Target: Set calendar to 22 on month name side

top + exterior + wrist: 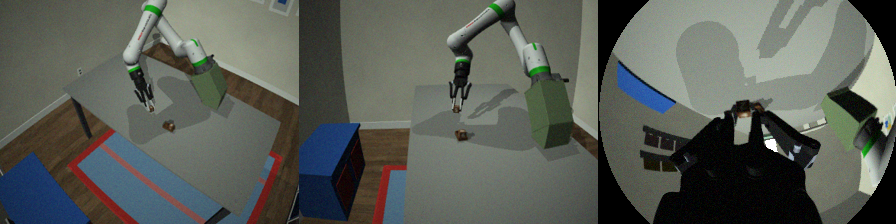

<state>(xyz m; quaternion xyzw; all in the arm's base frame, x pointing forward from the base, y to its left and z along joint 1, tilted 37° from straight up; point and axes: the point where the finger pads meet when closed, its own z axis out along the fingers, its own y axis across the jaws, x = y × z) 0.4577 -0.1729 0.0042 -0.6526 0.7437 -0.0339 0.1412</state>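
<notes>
My gripper is shut on a small brown calendar cube and holds it in the air above the grey table. The held cube also shows in the exterior view and between the fingertips in the wrist view. The small wooden tray lies on the table to the right of and below the gripper, with something brown in it that looks like the other cube; it is too small to tell for sure. The tray also shows in the exterior view. No digits can be read.
The arm's green base block stands at the table's back right. A blue cabinet stands on the floor left of the table. A blue and red mat lies under the table's front edge.
</notes>
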